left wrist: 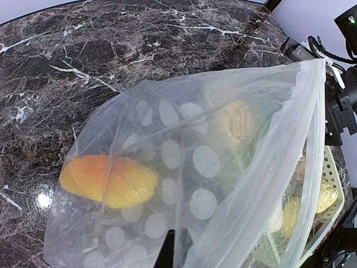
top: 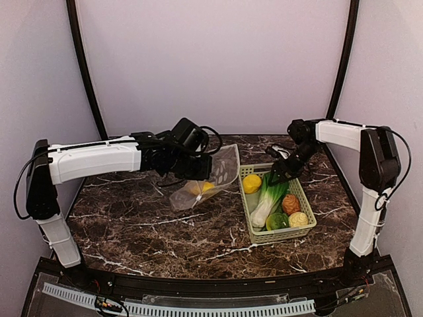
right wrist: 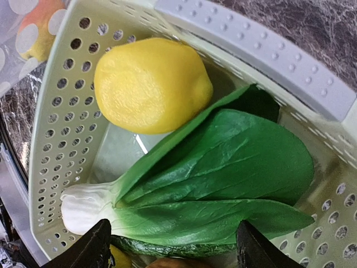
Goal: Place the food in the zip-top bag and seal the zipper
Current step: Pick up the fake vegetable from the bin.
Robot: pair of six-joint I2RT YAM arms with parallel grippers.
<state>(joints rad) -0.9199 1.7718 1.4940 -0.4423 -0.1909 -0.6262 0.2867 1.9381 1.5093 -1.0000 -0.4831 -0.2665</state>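
Bag (top: 221,168) was held up off the table (top: 132,218), left of centre, an upper edge pinched in the clenched left gripper (top: 197,172). Its open side seemed to face the basket (top: 310,218). One yellow-orange piece (left wrist: 109,181) lay inside at the low end. Mouth not sealed yet.

Basket sat just right of the bag and held the rest. Bok choy lay lengthwise down the middle, with the lemon (right wrist: 150,84) in the far-left corner against its leaves. At the near end were the green fruit (top: 276,222), brown one (top: 291,203) and pale bumpy one (top: 299,218).

Right gripper (right wrist: 173,229) hovered low over the bok choy, jaws spread wide, grasping nothing. The jaw line ran roughly along the bok choy, not across it.

Step in hand, my read: pick the bok choy. To do it well:
- Turn the wrist so the jaws cross the stem.
- Close where white meets green, not on the leaves.
- Stay clear of the lemon and the basket wall.
- Feed it in end first, since it's long.
- Left should keep the mouth high and wide.
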